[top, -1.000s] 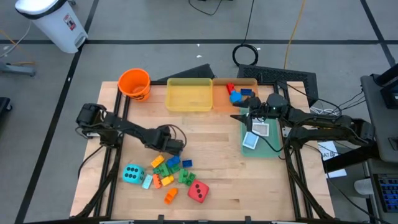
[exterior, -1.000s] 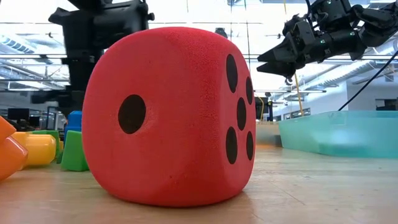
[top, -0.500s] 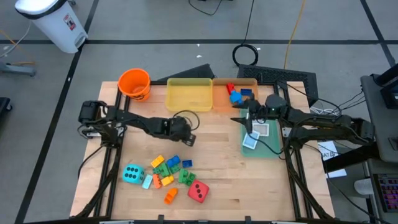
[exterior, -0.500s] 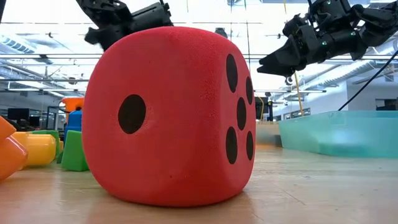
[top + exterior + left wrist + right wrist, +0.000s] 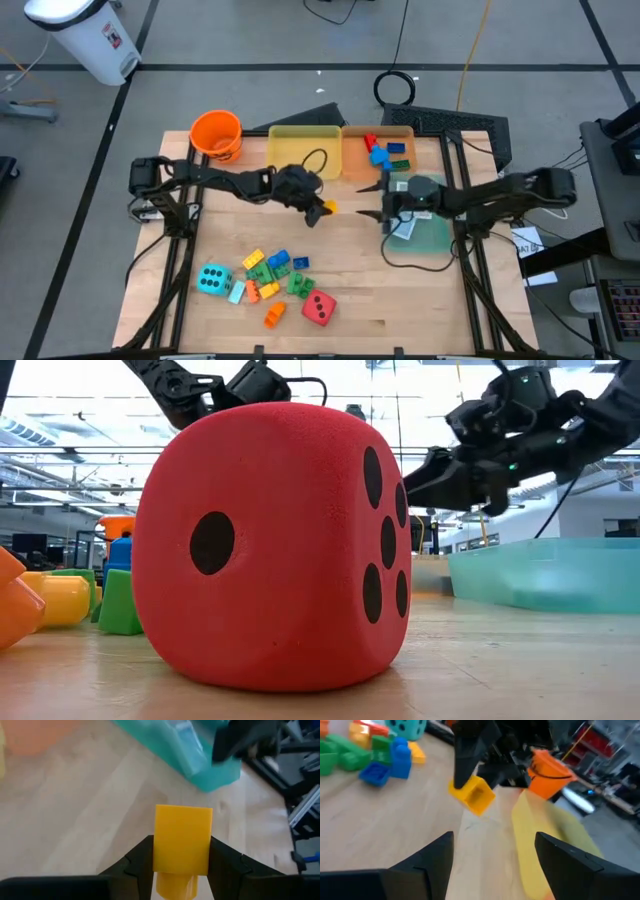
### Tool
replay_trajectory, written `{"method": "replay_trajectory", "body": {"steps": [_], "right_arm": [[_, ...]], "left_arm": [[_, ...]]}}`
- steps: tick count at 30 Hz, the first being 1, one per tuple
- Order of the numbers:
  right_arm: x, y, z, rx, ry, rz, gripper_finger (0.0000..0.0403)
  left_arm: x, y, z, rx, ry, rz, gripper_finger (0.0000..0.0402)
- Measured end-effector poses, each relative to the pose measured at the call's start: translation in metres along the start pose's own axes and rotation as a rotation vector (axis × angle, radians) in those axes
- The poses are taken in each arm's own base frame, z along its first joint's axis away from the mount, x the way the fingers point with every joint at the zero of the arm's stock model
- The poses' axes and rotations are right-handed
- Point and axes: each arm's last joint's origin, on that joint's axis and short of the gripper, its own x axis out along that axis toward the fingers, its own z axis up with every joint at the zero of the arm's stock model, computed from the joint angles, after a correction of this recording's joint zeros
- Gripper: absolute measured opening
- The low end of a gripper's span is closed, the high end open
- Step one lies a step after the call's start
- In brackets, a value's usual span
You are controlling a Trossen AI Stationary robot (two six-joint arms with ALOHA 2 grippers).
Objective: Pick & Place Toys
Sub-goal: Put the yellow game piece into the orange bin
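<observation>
Left pincer (image 5: 322, 208) is grasping a yellow brick (image 5: 182, 839), having carried it up and away from the brick pile (image 5: 272, 274) toward the yellow tray (image 5: 304, 152); it is now hanging over bare counter (image 5: 350, 260) just short of that tray. Right pincer (image 5: 372, 201), jaws released and empty, has been swinging from the orange tray toward the same spot, so a handover or crowding looks possible.
</observation>
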Motion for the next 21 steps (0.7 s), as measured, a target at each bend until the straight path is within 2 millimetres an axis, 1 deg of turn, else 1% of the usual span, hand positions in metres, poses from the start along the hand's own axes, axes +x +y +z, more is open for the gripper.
{"method": "replay_trajectory", "body": {"steps": [3, 6, 10, 13, 18, 21], "right_arm": [[0.015, -0.001, 0.002, -0.015, -0.047, -0.017, 0.0245], [0.032, -0.003, 0.003, -0.041, -0.046, -0.007, 0.0245], [0.053, -0.003, 0.006, -0.078, -0.084, 0.081, 0.0244], [0.063, -0.002, 0.008, -0.112, -0.086, 0.093, 0.0244], [0.068, 0.004, 0.019, -0.178, -0.148, 0.135, 0.024], [0.068, 0.009, 0.024, -0.191, -0.176, 0.158, 0.0223]], "left_arm": [[-0.002, 0.005, 0.005, 0.005, -0.012, -0.015, 0.0143], [-0.003, 0.007, 0.008, 0.006, -0.011, -0.062, 0.0143], [-0.004, 0.003, 0.01, 0.014, 0.001, -0.151, 0.0143], [-0.004, -0.001, 0.012, 0.021, 0.006, -0.234, 0.0143], [-0.004, -0.003, 0.012, 0.005, 0.01, -0.261, 0.0143], [-0.004, -0.003, 0.012, -0.011, 0.01, -0.267, 0.0143]]}}
